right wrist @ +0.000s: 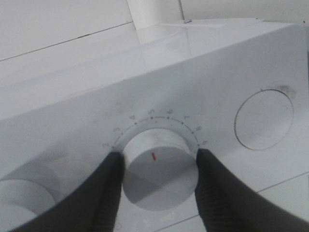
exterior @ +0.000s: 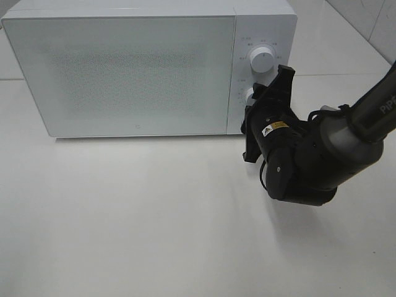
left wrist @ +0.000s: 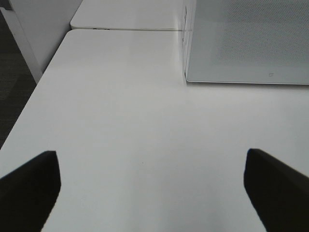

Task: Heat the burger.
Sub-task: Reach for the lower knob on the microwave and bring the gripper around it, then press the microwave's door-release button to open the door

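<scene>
I had the right gripper [right wrist: 159, 157] up against the control panel of the microwave [exterior: 124, 74], at the panel's lower dial [right wrist: 154, 175]. Its fingers [right wrist: 108, 186] were pressed to opposite sides of that dial, holding it. The dial's small red mark [right wrist: 153, 155] pointed at the ring of numbers printed round it. The upper dial [exterior: 262, 60] stood free just above on the same panel, and a flat round button [right wrist: 264, 120] sat on the panel to the other side of the held dial.

The left gripper [left wrist: 152, 193] hung over the bare worktop [exterior: 154, 223] well out from the microwave's door-side front corner. Its fingers [left wrist: 29, 188] were spread wide with nothing between them.

The microwave door [exterior: 120, 71] was shut, and its speckled pane showed me nothing inside. The burger appeared in none of my views, so I could not tell where it was.
</scene>
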